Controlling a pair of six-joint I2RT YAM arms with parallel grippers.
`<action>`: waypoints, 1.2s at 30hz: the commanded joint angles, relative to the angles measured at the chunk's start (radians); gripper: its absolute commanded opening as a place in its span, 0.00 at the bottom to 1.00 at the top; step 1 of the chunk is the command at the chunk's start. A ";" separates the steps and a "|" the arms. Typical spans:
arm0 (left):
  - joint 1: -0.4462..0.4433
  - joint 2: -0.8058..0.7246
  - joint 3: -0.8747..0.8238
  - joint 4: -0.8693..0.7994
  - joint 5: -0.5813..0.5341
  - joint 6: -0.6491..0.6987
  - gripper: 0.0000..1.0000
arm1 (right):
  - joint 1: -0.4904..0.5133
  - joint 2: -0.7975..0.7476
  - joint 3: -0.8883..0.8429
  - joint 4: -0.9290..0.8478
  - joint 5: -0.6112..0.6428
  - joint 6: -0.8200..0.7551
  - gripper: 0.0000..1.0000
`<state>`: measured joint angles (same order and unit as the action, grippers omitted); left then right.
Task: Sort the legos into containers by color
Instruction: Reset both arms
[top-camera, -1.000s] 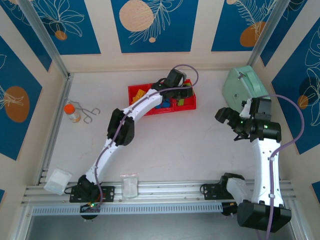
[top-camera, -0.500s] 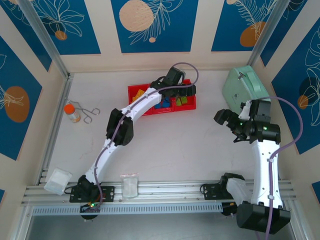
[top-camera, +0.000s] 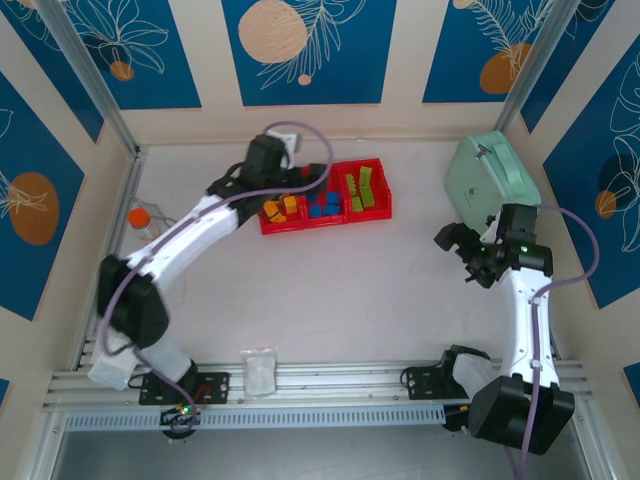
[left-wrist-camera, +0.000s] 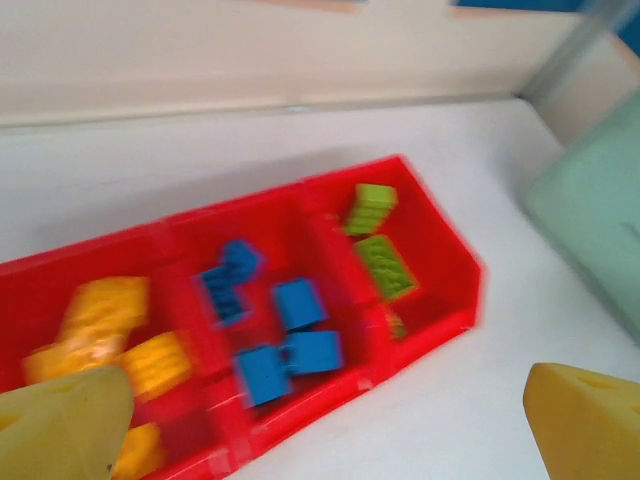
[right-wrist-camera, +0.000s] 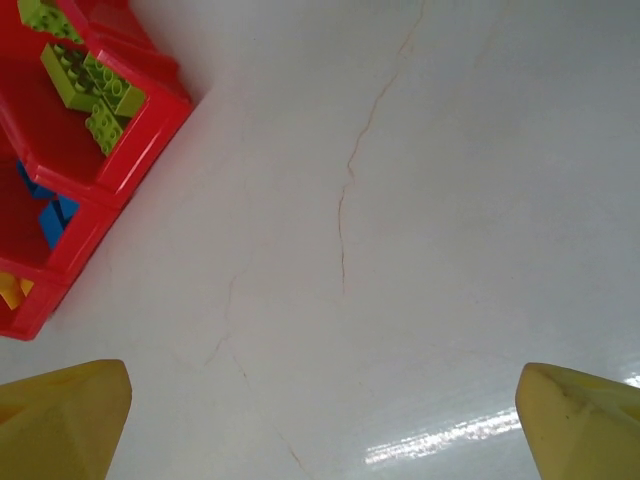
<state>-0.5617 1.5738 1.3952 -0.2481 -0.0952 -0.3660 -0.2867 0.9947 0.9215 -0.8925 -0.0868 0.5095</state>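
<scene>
- Where the metal rail (top-camera: 330, 378) edges the near side, a pale desk (top-camera: 350, 290) runs back to blue-patterned walls (top-camera: 300, 50).
- Right fingers (right-wrist-camera: 60, 415), at 3 o'clock, are spread and empty.
- Left fingers (left-wrist-camera: 60, 425) have swung from the tray's right end to its left and are now apart.
- At 12 o'clock, the red containers (top-camera: 325, 223) hold the legos (top-camera: 322, 205): orange left, blue middle, green right.

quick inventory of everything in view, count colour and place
containers: three joined bins, red, far centre of the table
orange-yellow legos: several, left bin
blue legos: about five, middle bin
green legos: several, lime, right bin
case: one, mint green, far right
bottle: one, orange cap, far left
plastic bags: two, clear, near edge
left gripper: one, yellow-tipped, open, near the left bin
right gripper: one, yellow-tipped, open, over bare table right of the bins
</scene>
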 joint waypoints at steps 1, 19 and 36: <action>0.057 -0.173 -0.240 0.123 -0.221 0.050 0.99 | -0.002 0.033 -0.036 0.142 -0.020 0.075 0.99; 0.153 -0.814 -0.986 0.473 -0.613 0.472 0.99 | 0.297 0.143 -0.559 1.430 0.231 -0.490 0.99; 0.421 -0.382 -1.078 0.955 -0.200 0.415 0.99 | 0.296 0.530 -0.515 1.722 0.229 -0.398 0.99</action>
<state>-0.1825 1.0752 0.3119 0.5285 -0.4435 0.1127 -0.0067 1.5261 0.3836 0.7940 0.1047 0.1123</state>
